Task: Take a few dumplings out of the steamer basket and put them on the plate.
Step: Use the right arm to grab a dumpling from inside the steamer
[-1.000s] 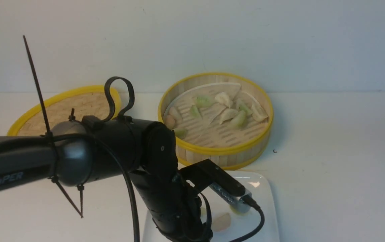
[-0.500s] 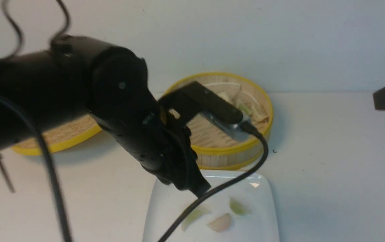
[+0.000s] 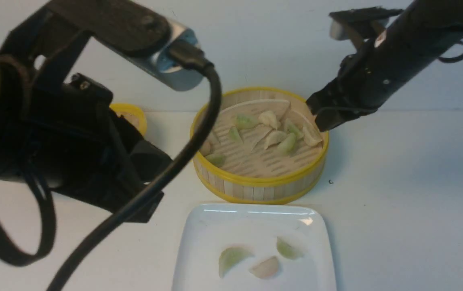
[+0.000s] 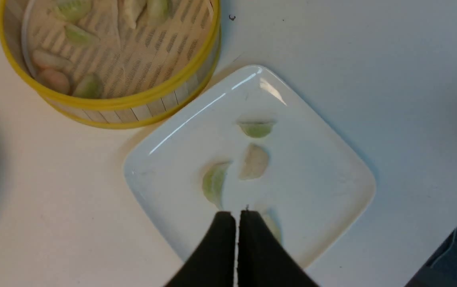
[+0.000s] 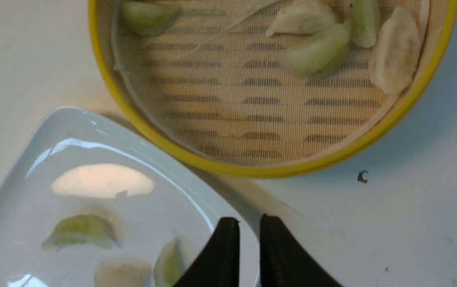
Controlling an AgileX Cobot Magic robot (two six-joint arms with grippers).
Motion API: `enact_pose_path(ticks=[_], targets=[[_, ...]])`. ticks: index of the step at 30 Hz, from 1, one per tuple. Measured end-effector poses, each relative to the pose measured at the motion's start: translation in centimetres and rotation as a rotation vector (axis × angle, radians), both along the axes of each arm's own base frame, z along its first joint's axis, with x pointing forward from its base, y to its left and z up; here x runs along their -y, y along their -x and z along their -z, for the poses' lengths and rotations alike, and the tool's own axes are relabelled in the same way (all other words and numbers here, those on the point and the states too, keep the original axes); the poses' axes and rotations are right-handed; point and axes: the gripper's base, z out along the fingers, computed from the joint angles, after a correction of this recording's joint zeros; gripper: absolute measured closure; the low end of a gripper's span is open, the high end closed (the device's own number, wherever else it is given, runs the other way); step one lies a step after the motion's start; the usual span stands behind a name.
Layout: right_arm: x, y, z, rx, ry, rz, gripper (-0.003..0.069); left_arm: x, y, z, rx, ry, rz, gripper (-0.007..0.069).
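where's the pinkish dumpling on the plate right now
In the front view, the pinkish dumpling lies on the plate, between two pale green dumplings, just right of the larger one.

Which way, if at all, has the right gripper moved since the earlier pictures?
Yes: the right gripper came in from the right edge to the basket's right rim.

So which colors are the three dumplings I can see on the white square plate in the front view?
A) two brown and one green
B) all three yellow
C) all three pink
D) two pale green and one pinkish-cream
D, because the square plate holds two pale green dumplings with a pinkish-cream dumpling between them.
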Motion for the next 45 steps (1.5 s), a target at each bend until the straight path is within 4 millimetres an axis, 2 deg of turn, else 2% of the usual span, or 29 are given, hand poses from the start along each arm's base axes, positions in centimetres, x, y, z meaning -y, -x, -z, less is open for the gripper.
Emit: enact_pose_path(ticks=[5, 8, 12, 15, 20, 25, 28, 30, 31, 35, 41, 45], targets=[[-1.7, -4.0, 3.7, -0.046, -0.019, 0.063, 0.0384, -1.3, 1.6, -0.5, -0.029, -0.008, -0.010, 0.0631], [-2.3, -5.8, 5.1, -0.048, -0.039, 0.109, 0.0271, -1.5, 1.9, -0.5, -0.045, -0.014, -0.018, 0.0631], [-2.9, -7.6, 7.3, -0.066, -0.049, 0.164, 0.0169, -1.7, 1.9, -0.4, -0.056, -0.026, -0.032, 0.0631], [-3.2, -8.7, 9.1, -0.084, -0.045, 0.207, 0.0133, -1.8, 1.8, -0.4, -0.047, -0.039, -0.039, 0.0631], [-3.5, -9.9, 11.9, -0.091, -0.040, 0.247, 0.0126, -2.0, 1.6, -0.4, -0.035, -0.054, -0.063, 0.0631], [-3.6, -10.4, 13.0, -0.078, -0.042, 0.254, 0.0126, -2.2, 1.5, -0.4, -0.028, -0.064, -0.083, 0.0631], [-3.6, -10.6, 13.3, -0.073, -0.045, 0.256, 0.0145, -2.2, 1.4, -0.4, -0.022, -0.072, -0.088, 0.0631], [-3.6, -10.6, 13.3, -0.073, -0.044, 0.256, 0.0204, -2.3, 1.4, -0.4, -0.021, -0.074, -0.089, 0.0631], [-3.6, -10.6, 13.2, -0.077, -0.044, 0.255, 0.0261, -2.3, 1.4, -0.4, -0.016, -0.078, -0.092, 0.0631], [-3.6, -10.4, 12.8, -0.112, -0.020, 0.234, 0.0259, -2.3, 1.4, -0.4, -0.016, -0.078, -0.092, 0.0631], [-3.7, -10.3, 9.9, -0.137, -0.006, 0.195, 0.0259, -2.3, 1.4, -0.4, -0.016, -0.078, -0.092, 0.0631], [-3.7, -10.1, 5.7, -0.051, -0.044, 0.176, 0.0259, -2.3, 1.4, -0.4, -0.016, -0.078, -0.092, 0.0631]])
